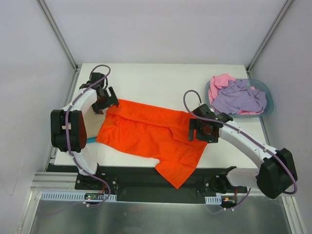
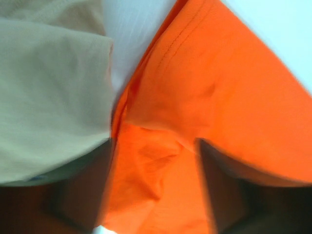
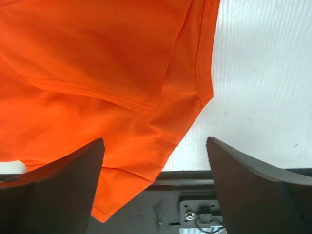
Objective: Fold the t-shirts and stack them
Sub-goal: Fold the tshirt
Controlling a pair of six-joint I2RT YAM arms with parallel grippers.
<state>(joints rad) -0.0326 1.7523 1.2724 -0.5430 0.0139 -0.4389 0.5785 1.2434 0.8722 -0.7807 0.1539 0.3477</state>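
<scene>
The white tabletop [image 1: 161, 78] carries the very large bright orange cloth t-shirt [image 1: 146, 131], which lies slantwise across its middle, spread mostly flat as folding calls for. One corner droops over the near edge.

At the far right corner sits the blue-grey plastic basin [image 1: 265, 95]. It holds the crumpled lilac-purple t-shirt [image 1: 239, 100] and the pink t-shirt [image 1: 220, 82], which are waiting their turn and lie well apart from the work.

A beige cloth [image 2: 48, 97] lies just beside the orange shirt's left end.

The two arms stand at opposite ends of the orange shirt, probably to take both sides at once. The right gripper [image 1: 204, 130] hovers over the right hem with its jaws spread wide and nothing between them. The left gripper [image 1: 106, 101] is at the far-left corner. Orange cloth lies below its fingers [image 2: 234, 195], but they are spread wide, so it is not clamped.

Bare table lies beyond the shirt, giving room for a fold that way.
</scene>
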